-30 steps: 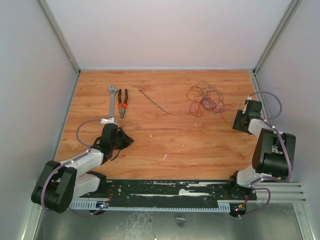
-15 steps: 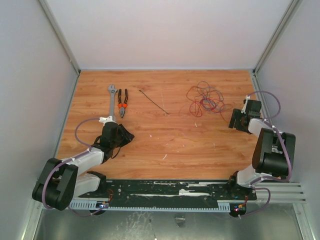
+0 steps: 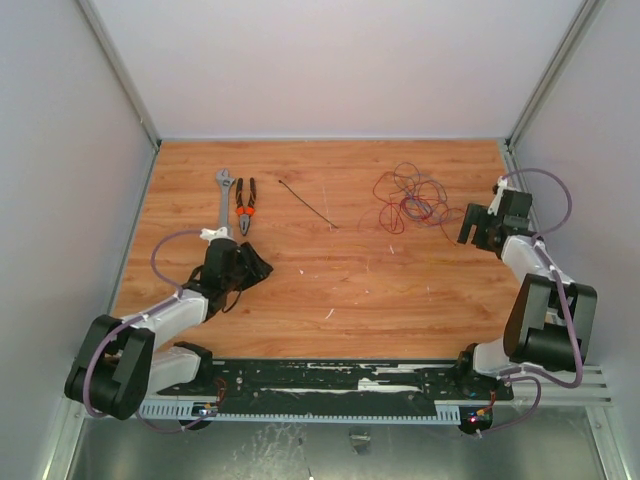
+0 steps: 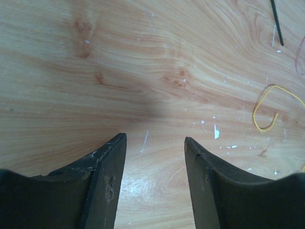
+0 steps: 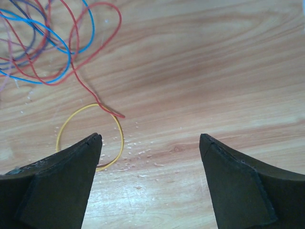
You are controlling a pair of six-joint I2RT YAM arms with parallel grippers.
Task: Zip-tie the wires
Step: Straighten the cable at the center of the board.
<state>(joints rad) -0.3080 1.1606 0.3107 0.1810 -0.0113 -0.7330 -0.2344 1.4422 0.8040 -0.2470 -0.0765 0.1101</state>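
L gripper [image 4: 155, 138] sitting partly open, empty, R gripper [image 5: 150, 137] gaping wider, also empty, wires [image 5: 52, 52] lying just ahead of it

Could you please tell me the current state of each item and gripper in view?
wires: loose tangle, untied.
zip tie: straight, unlooped, apart from the wires.
pliers: lying flat, untouched.
wrench: lying flat beside the pliers.
left gripper: open, empty.
right gripper: open, empty.
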